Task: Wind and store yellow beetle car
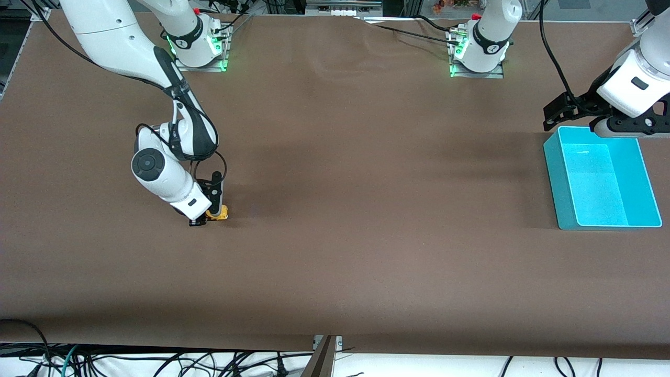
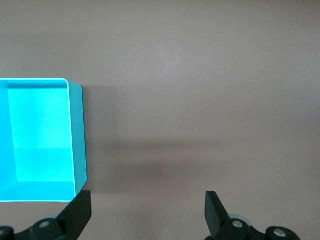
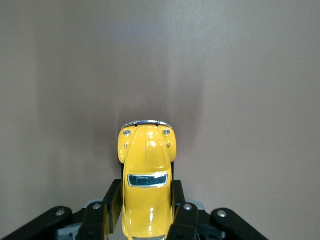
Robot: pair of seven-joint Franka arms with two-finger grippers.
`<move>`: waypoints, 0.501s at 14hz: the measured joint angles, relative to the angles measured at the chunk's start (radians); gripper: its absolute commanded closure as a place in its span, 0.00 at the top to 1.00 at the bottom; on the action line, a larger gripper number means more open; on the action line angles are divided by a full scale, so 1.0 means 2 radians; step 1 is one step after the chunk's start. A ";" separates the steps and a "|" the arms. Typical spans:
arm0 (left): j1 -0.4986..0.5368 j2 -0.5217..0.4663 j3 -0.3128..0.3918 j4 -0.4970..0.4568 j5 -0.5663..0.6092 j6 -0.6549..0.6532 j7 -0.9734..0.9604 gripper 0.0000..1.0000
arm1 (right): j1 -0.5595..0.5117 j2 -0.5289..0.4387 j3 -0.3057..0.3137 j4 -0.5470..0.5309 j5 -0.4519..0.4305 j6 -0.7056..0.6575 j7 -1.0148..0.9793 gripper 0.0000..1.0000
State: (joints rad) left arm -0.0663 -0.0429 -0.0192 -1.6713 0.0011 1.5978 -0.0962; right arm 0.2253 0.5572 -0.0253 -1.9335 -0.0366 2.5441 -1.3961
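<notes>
A brown counter [image 1: 335,209] carries everything here. At the left arm's end of it sits a turquoise bin [image 1: 560,183], open at the top, its pale floor showing. The left gripper [image 1: 562,112] hangs above the counter just beside the bin's corner that lies farthest from the front camera, its two fingers [image 2: 80,212] spread wide with nothing between them; this arm waits. Toward the right arm's end, well apart from the bin, the right gripper [image 1: 209,217] is down at the counter and clenched on the yellow beetle car [image 1: 218,213]. In the right wrist view its fingers [image 3: 181,212] press both flanks of the car [image 3: 146,185], whose rounded hood and chrome bumper stick out ahead of them over the brown surface.
</notes>
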 measured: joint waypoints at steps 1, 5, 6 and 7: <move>0.000 0.000 0.000 0.000 0.000 0.000 0.000 1.00 | -0.005 0.000 -0.001 -0.001 0.000 0.000 -0.005 0.42; 0.000 0.000 0.000 0.000 0.000 0.000 0.000 1.00 | -0.027 0.000 -0.001 -0.001 0.000 0.000 -0.025 0.42; 0.000 0.000 0.000 0.000 0.000 0.000 0.000 1.00 | -0.033 -0.001 -0.001 -0.001 0.000 0.000 -0.030 0.42; 0.000 0.000 0.000 0.000 0.000 0.000 0.000 1.00 | -0.039 -0.001 -0.001 -0.002 0.000 0.000 -0.035 0.42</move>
State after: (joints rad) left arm -0.0659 -0.0428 -0.0192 -1.6711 0.0011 1.5978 -0.0962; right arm 0.1476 0.5559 -0.0281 -1.9367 -0.0365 2.5444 -1.4657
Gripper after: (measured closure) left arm 0.000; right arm 0.564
